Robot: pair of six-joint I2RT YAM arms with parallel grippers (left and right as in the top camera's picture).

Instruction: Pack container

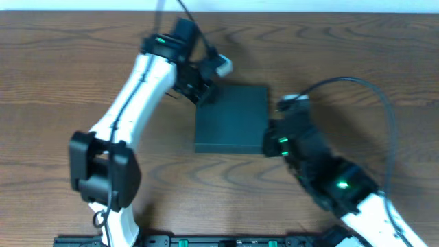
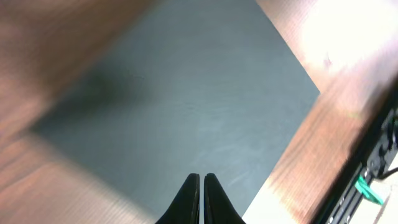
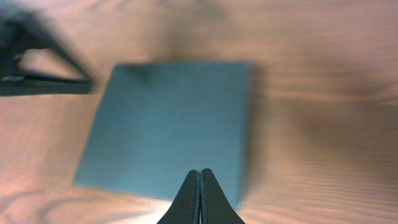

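Note:
The container is a dark slate-blue square box lying flat in the middle of the wooden table with its lid closed. It fills much of the left wrist view and the right wrist view. My left gripper is shut and empty at the box's far left corner; its tips hover over the lid. My right gripper is shut and empty at the box's right edge; its tips sit over the lid's near edge.
The wooden table surrounds the box. A black rail with green parts runs along the front edge. A cable loops over the right arm. No snack packs are in view.

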